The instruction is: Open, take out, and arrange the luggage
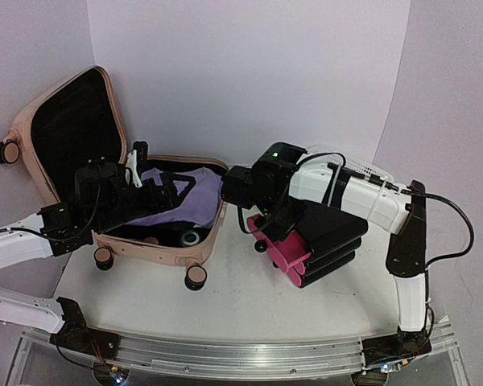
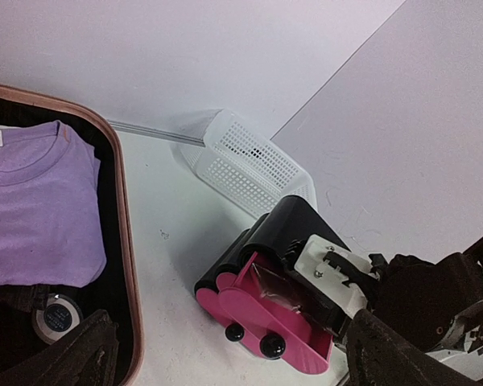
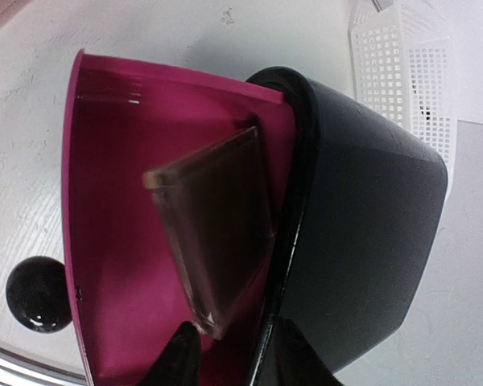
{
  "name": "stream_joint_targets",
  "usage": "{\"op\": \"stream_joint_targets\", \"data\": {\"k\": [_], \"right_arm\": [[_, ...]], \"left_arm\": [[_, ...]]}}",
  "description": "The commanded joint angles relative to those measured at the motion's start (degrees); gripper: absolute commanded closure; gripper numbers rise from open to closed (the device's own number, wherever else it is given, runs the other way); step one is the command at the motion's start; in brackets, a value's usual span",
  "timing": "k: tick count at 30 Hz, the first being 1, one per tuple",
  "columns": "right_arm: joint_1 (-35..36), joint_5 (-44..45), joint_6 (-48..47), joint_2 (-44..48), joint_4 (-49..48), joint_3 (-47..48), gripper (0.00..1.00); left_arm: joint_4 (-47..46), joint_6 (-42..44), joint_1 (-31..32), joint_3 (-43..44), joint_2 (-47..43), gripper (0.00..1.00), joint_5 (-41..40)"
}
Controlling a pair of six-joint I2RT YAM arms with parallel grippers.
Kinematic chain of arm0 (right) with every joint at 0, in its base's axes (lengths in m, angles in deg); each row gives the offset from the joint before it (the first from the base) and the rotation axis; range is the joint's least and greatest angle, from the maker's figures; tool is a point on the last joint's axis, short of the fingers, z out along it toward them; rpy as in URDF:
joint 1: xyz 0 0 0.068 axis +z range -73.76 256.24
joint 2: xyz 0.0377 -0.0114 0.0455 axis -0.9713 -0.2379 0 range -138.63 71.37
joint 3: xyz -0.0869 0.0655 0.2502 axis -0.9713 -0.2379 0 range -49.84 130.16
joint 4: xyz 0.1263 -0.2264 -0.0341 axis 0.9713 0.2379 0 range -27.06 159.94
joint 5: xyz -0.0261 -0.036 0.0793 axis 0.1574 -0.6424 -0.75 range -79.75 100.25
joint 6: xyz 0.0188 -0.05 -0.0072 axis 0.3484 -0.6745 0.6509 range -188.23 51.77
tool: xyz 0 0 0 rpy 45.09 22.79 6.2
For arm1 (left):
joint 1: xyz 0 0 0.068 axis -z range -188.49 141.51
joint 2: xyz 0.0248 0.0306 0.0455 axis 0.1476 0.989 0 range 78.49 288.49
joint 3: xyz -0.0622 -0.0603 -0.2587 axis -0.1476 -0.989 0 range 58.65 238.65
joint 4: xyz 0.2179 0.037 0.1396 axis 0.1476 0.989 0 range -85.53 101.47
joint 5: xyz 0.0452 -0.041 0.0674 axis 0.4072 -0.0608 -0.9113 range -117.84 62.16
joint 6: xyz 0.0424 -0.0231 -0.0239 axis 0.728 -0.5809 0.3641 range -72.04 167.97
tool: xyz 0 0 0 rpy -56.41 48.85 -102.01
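Left tool (image 2: 225, 326) hangs wide open, empty, over the luggage (image 1: 165, 251), a stiff, smooth shell I would hold by its rim; whether right tool (image 3: 236, 352) grips I cannot tell.

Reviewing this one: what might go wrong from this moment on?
1. The right end effector straddles the rim of the pink-and-black case. Pulling away before the jaws clear could drag or tip it, and the dark panel leaning inside might slide out.
2. The left end effector hangs open over the luggage. Reaching for the purple shirt, it may snag the luggage's rim.
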Motion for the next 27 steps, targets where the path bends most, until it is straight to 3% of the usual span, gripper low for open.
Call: {"op": "stream_joint_targets", "data": {"k": [1,7,11,15,18,23,27], "right_arm": [[0.1,0.8,0.7,0.9,4.6,3.0,0.59],[0.2,-4.7,1.2,7.6,2.7,1.4,0.42],[-0.6,-6.9,0.6,16.0,-2.5,-4.0,0.30],[-6.4,-12.6,1.1,24.2,-7.9,-13.9,0.29],[-14.2,-20.6,1.3,30.5,-13.6,-21.8,0.30],[-26.3,-35.5,1.0,35.8,-23.3,-31.9,0.31],[-27.7,-37.4,0.6,34.5,-24.7,-33.8,0.31]], "left_arm": [[-0.6,0.8,-0.1,0.2,-1.8,0.01,-0.4],[-0.2,1.1,-0.2,-0.9,-1.4,0.01,0.2],[1.7,3.1,-0.1,0.9,3.2,0.13,5.8],[1.8,3.3,0.8,3.5,12.4,0.37,14.6],[2.1,1.7,3.6,5.6,19.8,0.51,16.2],[1.8,1.7,7.0,12.2,30.6,0.61,18.6],[1.8,2.0,7.8,18.3,37.3,0.64,20.7]]}}
